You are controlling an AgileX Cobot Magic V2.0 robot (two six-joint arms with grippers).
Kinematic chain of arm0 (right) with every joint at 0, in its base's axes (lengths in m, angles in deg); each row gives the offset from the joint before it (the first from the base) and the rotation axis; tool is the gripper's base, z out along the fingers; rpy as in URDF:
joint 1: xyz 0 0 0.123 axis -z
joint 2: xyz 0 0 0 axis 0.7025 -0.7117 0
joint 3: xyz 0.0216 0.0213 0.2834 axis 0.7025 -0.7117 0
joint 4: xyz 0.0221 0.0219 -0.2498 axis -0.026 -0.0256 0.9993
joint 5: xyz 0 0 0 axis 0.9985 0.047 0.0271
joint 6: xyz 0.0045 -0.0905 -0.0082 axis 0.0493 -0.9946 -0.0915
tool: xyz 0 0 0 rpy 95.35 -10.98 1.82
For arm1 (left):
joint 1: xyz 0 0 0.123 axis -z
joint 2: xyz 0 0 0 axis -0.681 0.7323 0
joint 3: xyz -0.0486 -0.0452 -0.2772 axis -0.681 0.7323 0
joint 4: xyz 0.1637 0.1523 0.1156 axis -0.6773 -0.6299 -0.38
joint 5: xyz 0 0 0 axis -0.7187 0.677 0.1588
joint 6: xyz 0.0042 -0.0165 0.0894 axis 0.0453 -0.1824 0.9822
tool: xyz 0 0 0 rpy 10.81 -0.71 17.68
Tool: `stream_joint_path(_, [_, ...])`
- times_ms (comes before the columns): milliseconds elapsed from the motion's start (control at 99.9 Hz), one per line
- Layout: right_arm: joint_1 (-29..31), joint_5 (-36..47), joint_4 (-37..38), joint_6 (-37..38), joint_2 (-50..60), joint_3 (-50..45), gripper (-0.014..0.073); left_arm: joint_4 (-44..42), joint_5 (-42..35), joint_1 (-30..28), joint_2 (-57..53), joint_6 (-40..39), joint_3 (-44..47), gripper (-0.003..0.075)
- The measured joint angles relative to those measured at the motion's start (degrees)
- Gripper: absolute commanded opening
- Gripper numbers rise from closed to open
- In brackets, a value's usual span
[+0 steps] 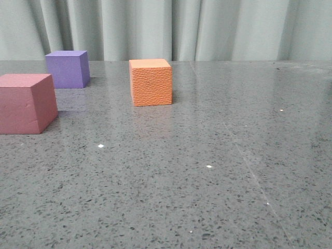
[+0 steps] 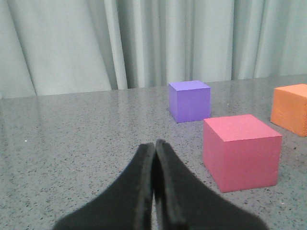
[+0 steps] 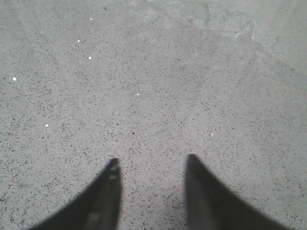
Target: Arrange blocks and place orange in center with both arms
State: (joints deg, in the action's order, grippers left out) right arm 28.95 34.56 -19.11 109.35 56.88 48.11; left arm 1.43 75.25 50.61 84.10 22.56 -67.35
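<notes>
Front view: three cubes, none gripped

Front view: orange cube (image 1: 151, 82) mid-table; purple cube (image 1: 67, 69) and pinkish-red cube (image 1: 26, 103) left.
Left wrist view: left gripper (image 2: 154, 146) pressed together, empty; approaching so risks shoving the pinkish-red cube.
Right wrist view: right gripper (image 3: 151, 165) parted over bare table (image 3: 158, 76).

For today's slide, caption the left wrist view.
Left gripper, jaws shut, facing the purple cube, pinkish-red cube and orange cube.

Speckled grey table (image 1: 218, 197): pinkish-red cube (image 1: 26, 102), purple cube (image 1: 67, 68), orange cube (image 1: 151, 81).
</notes>
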Motion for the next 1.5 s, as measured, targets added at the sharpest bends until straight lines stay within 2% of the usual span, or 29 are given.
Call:
stream_joint_path(60, [0.00, -0.03, 0.00, 0.12, 0.89, -0.09, -0.0076, 0.00, 0.00, 0.00, 0.00, 0.00, 0.00, -0.0019])
stream_joint_path(961, [0.00, 0.05, -0.30, 0.12, 1.91, -1.38, -0.0067, 0.00, 0.00, 0.00, 0.00, 0.00, 0.00, -0.0019])
stream_joint_path(1132, [0.00, 6.00, -0.39, 0.12, 6.68, -6.24, -0.0067, 0.00, 0.00, 0.00, 0.00, 0.00, 0.00, -0.0019])
stream_joint_path(1342, [0.00, 15.00, -0.85, 0.12, 15.65, -16.83, -0.0067, 0.00, 0.00, 0.00, 0.00, 0.00, 0.00, -0.0019])
stream_joint_path(1502, [0.77, 18.29, -5.15, -0.65, 22.37, -25.06, -0.0067, 0.00, 0.00, 0.00, 0.00, 0.00, 0.00, -0.0019])
